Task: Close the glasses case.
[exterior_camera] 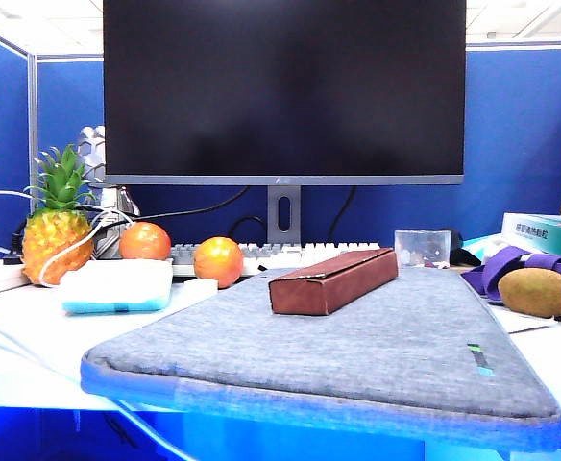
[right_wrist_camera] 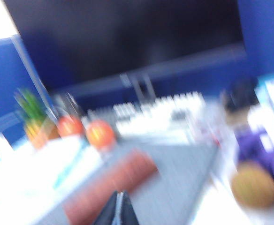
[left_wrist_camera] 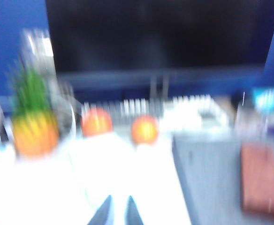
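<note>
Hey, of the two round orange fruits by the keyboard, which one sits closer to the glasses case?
The right-hand orange fruit, just off the grey sleeve's corner. The other orange fruit sits further left, beside the pineapple, farther from the glasses case.

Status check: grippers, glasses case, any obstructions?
Left gripper narrowly apart, right gripper shut, both clear of case. Glasses case closed on laptop sleeve. Nothing obstructing.

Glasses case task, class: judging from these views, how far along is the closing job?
Done: the glasses case lies shut on the grey laptop sleeve, with no pale lining showing. In hand: nothing. The left end effector shows a narrow gap between its fingertips and holds nothing; the right end effector is shut. Both are clear of the case, and neither arm appears in the exterior view. Left: nothing visible on the case.
</note>
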